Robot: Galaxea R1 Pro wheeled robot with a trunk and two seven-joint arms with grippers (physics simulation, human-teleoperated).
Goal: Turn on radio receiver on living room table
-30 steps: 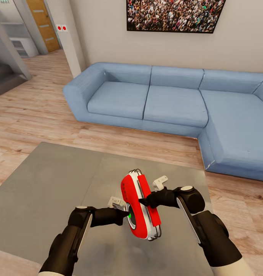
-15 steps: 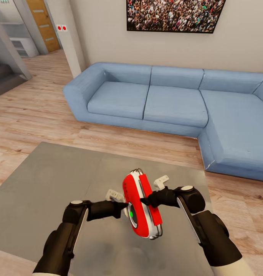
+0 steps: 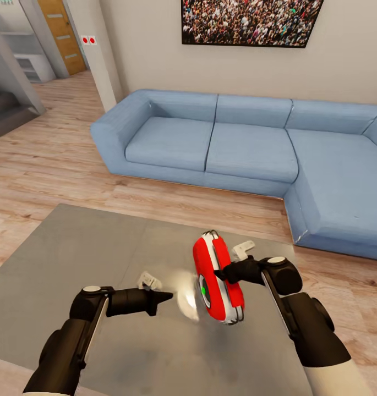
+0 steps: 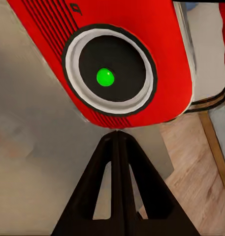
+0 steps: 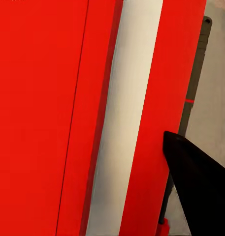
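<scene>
The red radio receiver (image 3: 217, 278) with white stripe trim stands on edge just above the grey glossy table (image 3: 72, 258), near its right end. My right gripper (image 3: 223, 273) is shut on the radio's edge. In the right wrist view one black finger (image 5: 201, 191) lies against the red and white body (image 5: 53, 118). My left gripper (image 3: 165, 297) is shut, fingertips together, pointing at the radio's face from a short gap away. The left wrist view shows the round dial with its green light (image 4: 105, 77) lit, just beyond the closed gripper (image 4: 117, 133).
A blue L-shaped sofa (image 3: 238, 143) runs behind and to the right of the table. Light wood floor (image 3: 56, 165) lies between them. A crowd picture (image 3: 249, 22) hangs on the beige wall. A pillar (image 3: 103, 55), a door and stairs are at far left.
My left gripper has drawn back leftward from the dial, leaving a gap. My right gripper has carried the radio a little to the right and farther away.
</scene>
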